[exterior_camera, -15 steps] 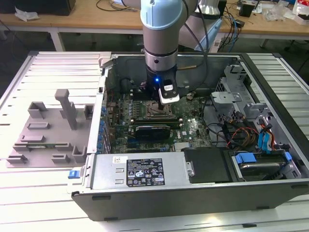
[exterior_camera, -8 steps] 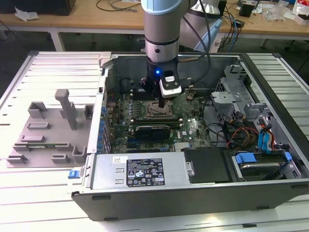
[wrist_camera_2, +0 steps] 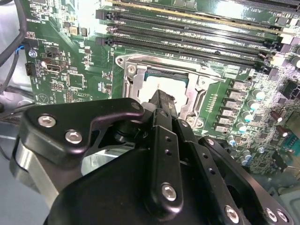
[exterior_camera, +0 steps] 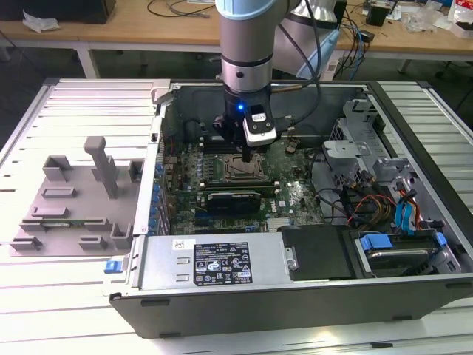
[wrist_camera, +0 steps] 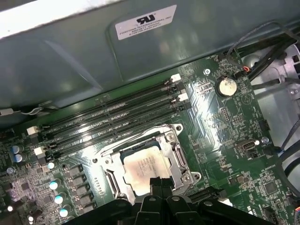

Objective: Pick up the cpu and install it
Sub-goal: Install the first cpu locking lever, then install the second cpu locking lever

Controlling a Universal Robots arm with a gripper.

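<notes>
The cpu (wrist_camera: 140, 165), a silvery square chip, lies flat inside the metal socket frame (wrist_camera: 177, 158) on the green motherboard; it also appears as the cpu (wrist_camera_2: 151, 87) and, in the exterior view, the cpu (exterior_camera: 238, 169) in the open computer case. My gripper (wrist_camera: 160, 180) hangs straight over the chip, with its black fingers pressed together and their tips at or just above the chip. I cannot tell if the tips touch the chip. In the second wrist view the gripper (wrist_camera_2: 162, 96) covers part of the chip. The arm and gripper (exterior_camera: 246, 157) reach down into the case.
Dark memory slots (wrist_camera: 108, 119) run beside the socket. A long dark expansion card (exterior_camera: 233, 200) lies in front of it. The power supply (exterior_camera: 214, 262), drive cage with cables (exterior_camera: 399, 248) and case walls ring the board. A grey fixture (exterior_camera: 74, 200) sits on the exterior view's left.
</notes>
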